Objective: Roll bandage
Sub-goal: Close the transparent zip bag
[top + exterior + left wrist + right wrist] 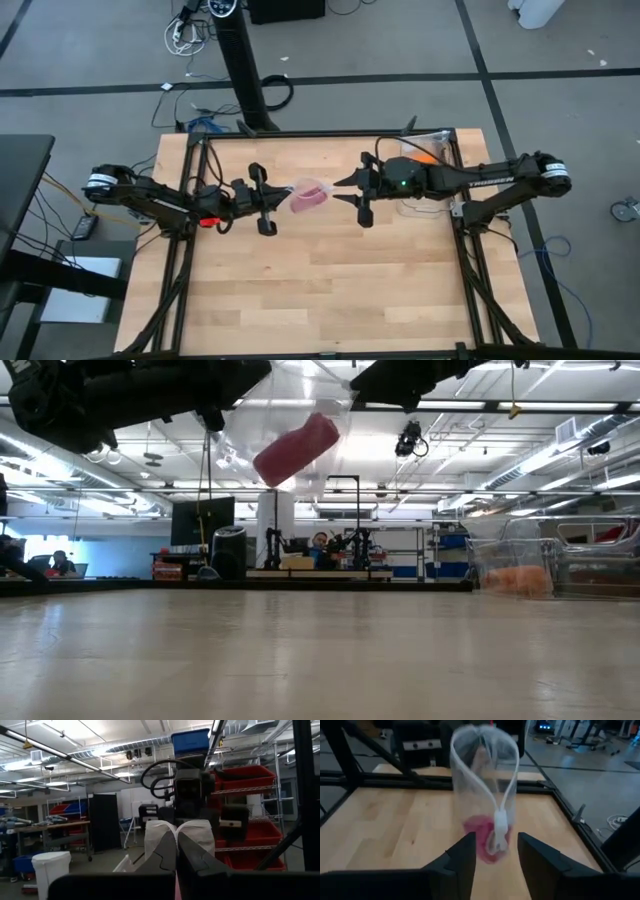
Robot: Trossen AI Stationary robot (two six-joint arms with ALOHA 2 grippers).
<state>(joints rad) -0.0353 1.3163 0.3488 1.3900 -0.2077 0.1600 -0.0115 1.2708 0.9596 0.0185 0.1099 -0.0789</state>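
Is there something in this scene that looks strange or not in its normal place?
Yes. The pink bandage hangs tilted in the air inside a clear bag, not on the table. The left gripper holds the bag; the right gripper is open.

Rolled pink bandage (309,195) hangs tilted inside clear bag (482,780).

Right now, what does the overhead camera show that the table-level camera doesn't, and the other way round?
Only the high view shows both claws in full: the left claw, shut on the edge of a clear plastic bag, and the right claw, open just beside the bag. It also shows the whole light wooden table.

Only the low view shows that the bag hangs well above the tabletop, plus the room behind with a person at a bench.

Both show the magenta-pink soft fabric bandage roll inside the bag and an orange roll in a clear container by the right arm.
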